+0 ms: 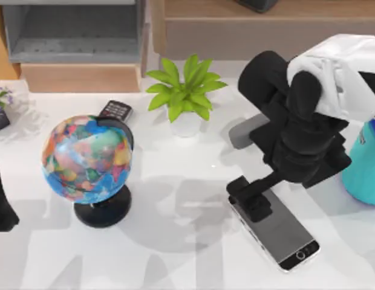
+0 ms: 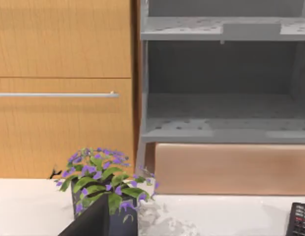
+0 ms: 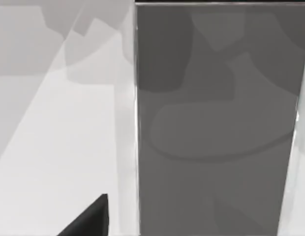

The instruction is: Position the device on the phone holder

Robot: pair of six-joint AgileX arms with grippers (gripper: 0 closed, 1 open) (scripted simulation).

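**Grey phone flat on the table, right gripper low at its far end**

Grey-screened, flat rectangular smartphone with black bezels, a silver edge and a round home button lay flat on the white glossy table, toward the table's right side. The right gripper was low over the end of the phone away from the home button. Whether its black fingers were spread or pinching the edge, I cannot tell. The right wrist view looked straight down on the grey screen.

The left arm was parked at the table's left edge.

A grey flat piece beside the right gripper was part of the arm; I could see no phone holder.

The risk, in my judgement: a thin phone lying flat gives little edge to grip, so the fingers could slide off or push it across the smooth table. A grip at one end could also let the phone tilt when lifted.
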